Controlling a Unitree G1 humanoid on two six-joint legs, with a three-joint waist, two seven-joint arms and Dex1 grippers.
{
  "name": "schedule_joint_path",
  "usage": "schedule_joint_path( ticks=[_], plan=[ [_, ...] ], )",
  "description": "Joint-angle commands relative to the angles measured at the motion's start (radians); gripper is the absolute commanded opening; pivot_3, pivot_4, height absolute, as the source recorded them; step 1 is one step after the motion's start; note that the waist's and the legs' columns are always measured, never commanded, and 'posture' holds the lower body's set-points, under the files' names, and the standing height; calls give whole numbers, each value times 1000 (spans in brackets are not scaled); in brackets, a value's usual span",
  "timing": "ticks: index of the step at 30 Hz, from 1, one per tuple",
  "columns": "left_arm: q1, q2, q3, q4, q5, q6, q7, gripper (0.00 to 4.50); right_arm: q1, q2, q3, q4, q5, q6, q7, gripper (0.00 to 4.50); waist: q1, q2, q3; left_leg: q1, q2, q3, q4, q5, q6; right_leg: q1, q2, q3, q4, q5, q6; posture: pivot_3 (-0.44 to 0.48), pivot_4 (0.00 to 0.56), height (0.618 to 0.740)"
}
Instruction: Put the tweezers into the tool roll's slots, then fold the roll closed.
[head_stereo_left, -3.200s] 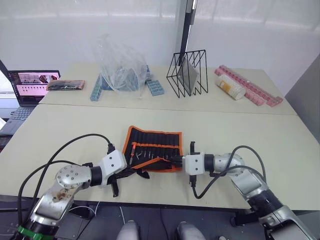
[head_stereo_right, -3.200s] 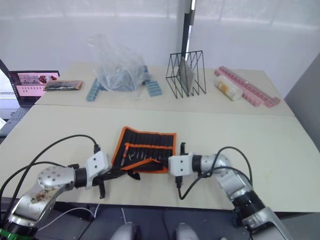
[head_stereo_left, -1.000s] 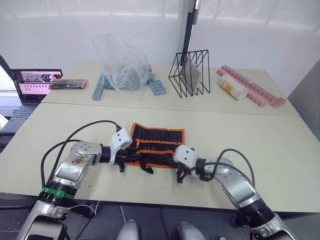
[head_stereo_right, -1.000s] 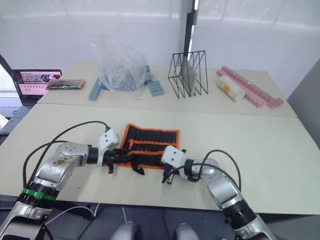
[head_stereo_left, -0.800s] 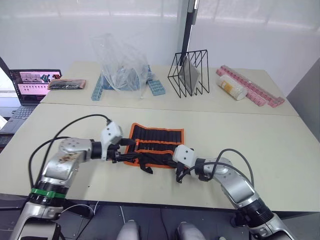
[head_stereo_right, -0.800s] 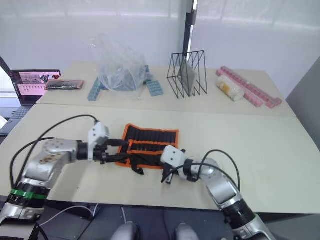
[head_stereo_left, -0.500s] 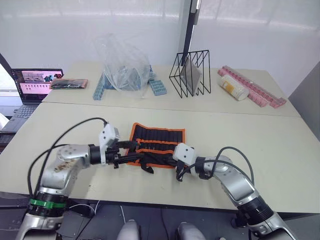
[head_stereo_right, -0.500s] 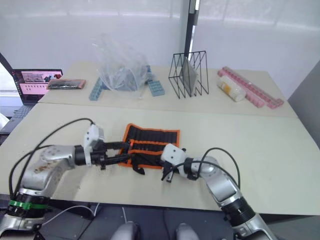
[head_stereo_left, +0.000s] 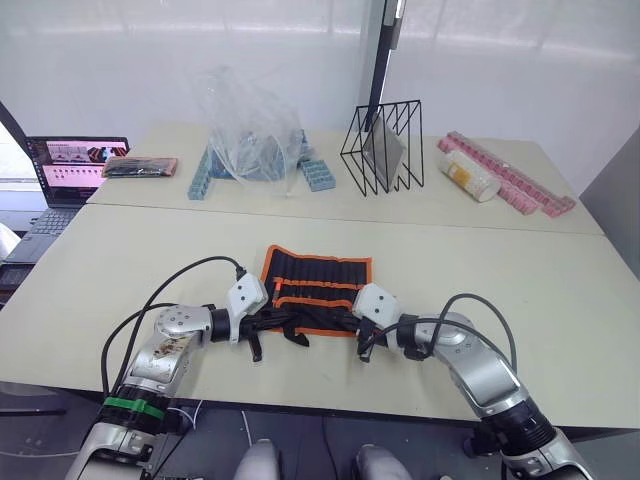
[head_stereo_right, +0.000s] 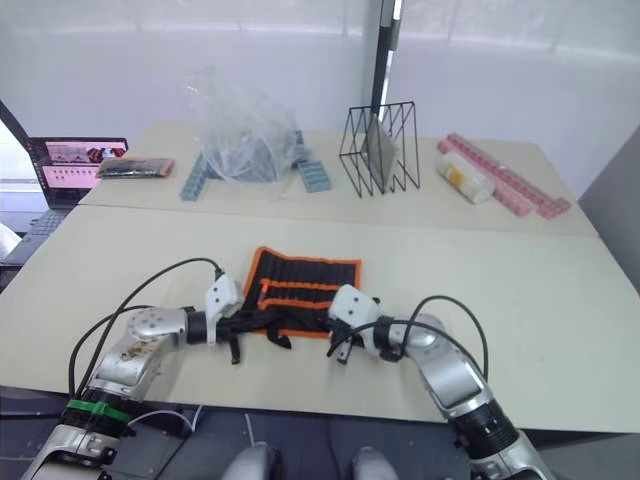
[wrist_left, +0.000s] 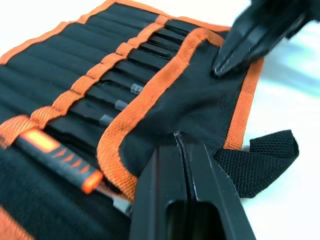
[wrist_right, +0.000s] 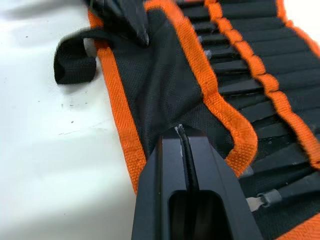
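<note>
The black tool roll with orange trim lies open near the table's front edge. Its near flap is folded up over the lower ends of the tools. Slim black tweezers sit in the slots, partly hidden under the flap. An orange-handled tool lies at the roll's left end. My left gripper is shut, pinching the flap's near left part. My right gripper is shut on the flap's near right part. The black strap loops out between them.
At the back stand a black wire rack, a clear plastic bag over blue trays, pink pill boxes and a pink-edged pouch. A laptop sits far left. Bare table lies right of the roll.
The near flap has been folded over the tools. My left gripper swung out to the roll's left edge, then came back to the near flap. The right gripper shifted a little and turned.
</note>
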Motion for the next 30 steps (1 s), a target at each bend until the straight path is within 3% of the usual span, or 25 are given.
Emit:
schedule_joint_path(
  ticks=[1, 11, 30],
  plan=[
    [-3, -14, -22, 3, 21, 9, 13, 16, -10, 49, 4, -100, 60, -12, 7, 0, -2, 0, 0, 0, 0, 0, 0, 0, 0, 0, 0, 0, 0, 0, 0, 0, 150, 708],
    [12, 11, -20, -21, 34, 15, 10, 16, -32, 129, 162, 75, -115, -5, -109, 0, -2, 0, 0, 0, 0, 0, 0, 0, 0, 0, 0, 0, 0, 0, 0, 0, 150, 708],
    [17, 49, -17, 21, 49, -46, -2, 16, 176, -85, -14, -75, -30, 140, -93, 0, -1, 0, -1, 2, 0, 0, 0, 0, 0, 3, 0, 0, -1, 0, 0, 0, 150, 708]
  ],
)
